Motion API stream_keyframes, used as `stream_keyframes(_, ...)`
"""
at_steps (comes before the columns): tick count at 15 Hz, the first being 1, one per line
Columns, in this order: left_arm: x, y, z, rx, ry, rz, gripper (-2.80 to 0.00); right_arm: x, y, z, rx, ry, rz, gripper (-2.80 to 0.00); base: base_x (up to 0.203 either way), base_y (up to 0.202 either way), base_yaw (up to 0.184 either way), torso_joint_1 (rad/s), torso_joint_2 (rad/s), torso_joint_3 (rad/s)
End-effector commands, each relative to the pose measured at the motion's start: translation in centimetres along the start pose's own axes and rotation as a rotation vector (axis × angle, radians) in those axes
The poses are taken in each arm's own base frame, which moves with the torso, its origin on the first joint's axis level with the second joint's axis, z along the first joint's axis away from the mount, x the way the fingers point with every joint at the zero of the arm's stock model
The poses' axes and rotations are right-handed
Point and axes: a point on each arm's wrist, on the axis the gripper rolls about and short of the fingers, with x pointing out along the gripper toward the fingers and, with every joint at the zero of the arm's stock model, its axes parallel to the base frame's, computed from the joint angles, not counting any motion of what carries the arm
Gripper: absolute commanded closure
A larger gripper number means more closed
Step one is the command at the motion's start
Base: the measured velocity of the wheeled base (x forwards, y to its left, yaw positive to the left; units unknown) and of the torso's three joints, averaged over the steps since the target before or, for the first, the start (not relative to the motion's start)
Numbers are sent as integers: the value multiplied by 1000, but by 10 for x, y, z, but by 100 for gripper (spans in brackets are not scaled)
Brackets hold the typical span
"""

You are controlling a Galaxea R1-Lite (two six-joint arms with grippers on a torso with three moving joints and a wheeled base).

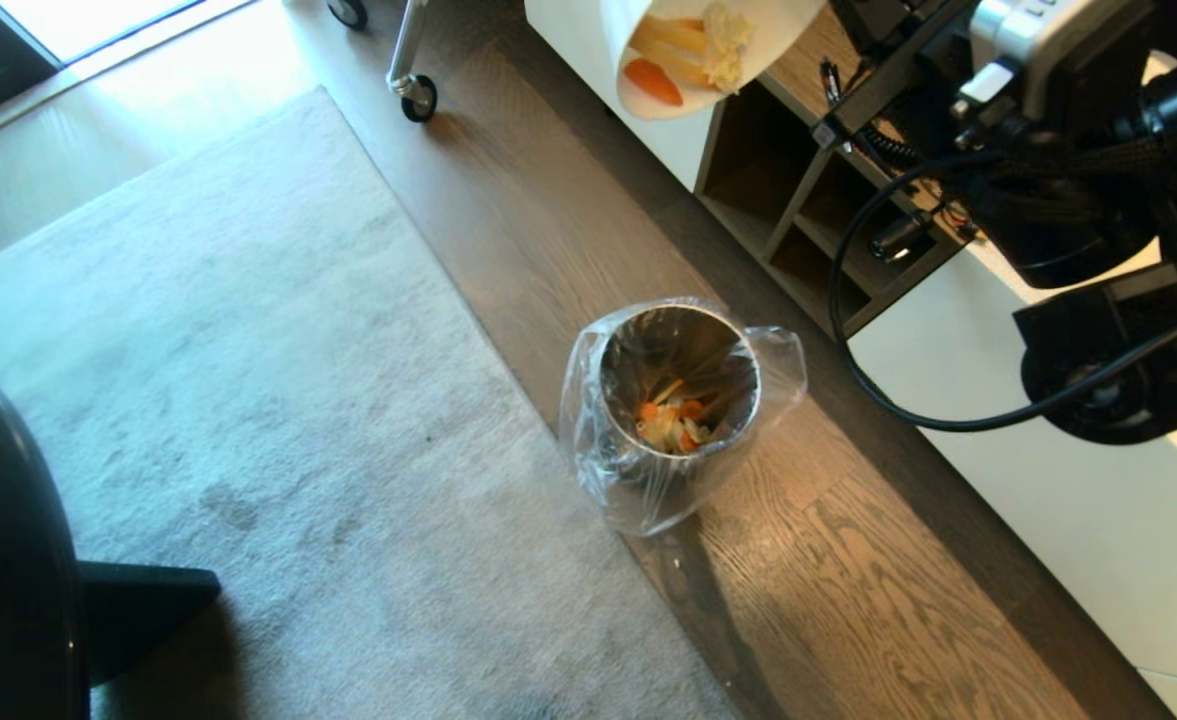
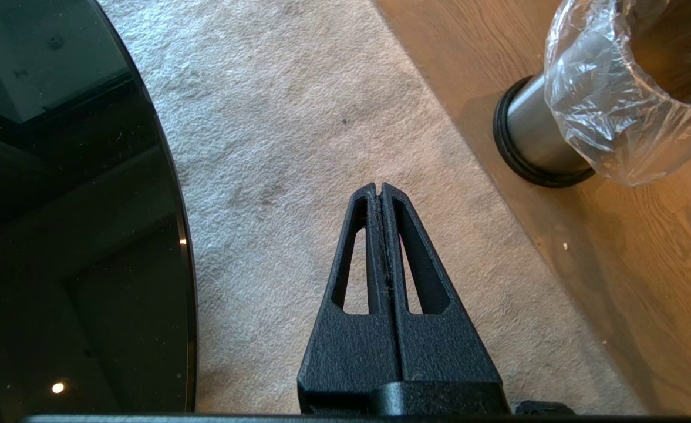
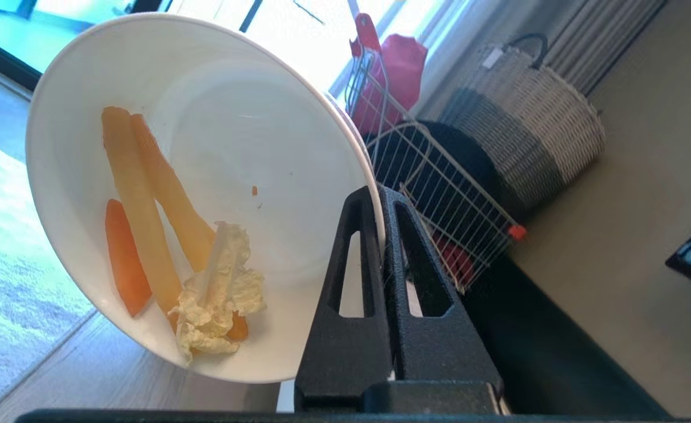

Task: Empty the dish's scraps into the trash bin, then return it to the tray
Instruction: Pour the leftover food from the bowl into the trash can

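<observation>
Two black fingers (image 3: 374, 235) of the right hand (image 3: 380, 197) pinch the rim of the dish (image 3: 216, 129), one inside the wall and one outside. The dish is tilted steeply, and the scraps (image 3: 163, 235), orange and pale yellow sticks with a crumpled pale leaf, lie against its lower wall. In the head view the dish (image 1: 708, 50) hangs at the top edge of the frame, right of centre, well apart from the trash bin (image 1: 678, 400), which stands near the middle on the wood floor (image 1: 848, 580) with food already inside. Open floor lies between them; a grey rug (image 1: 248, 400) fills the left side. The left hand (image 2: 380, 191), pressed shut and empty, hangs over the rug beside the bin.
</observation>
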Motion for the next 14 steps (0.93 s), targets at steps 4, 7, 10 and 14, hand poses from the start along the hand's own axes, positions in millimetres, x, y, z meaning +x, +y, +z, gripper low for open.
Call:
stream_keyframes(4, 0, 0, 0, -1, -1, 0, 0, 7, -15, 10, -38, -58, -31, 0, 0, 0, 0, 0, 0, 0)
stream_keyframes(7, 0, 0, 0, -1, -1, 0, 0, 6, -22, 14, -49, -84, -24, 0, 0, 0, 0, 0, 0, 0)
stream_keyframes(10, 0, 0, 0, -1, -1, 0, 0, 6, -28, 20, -55, -95, -31, 0, 0, 0, 0, 0, 0, 0)
stream_keyframes(14, 0, 0, 0, -1, -1, 0, 0, 6, -35, 26, -52, -114, -36, 0, 0, 0, 0, 0, 0, 0)
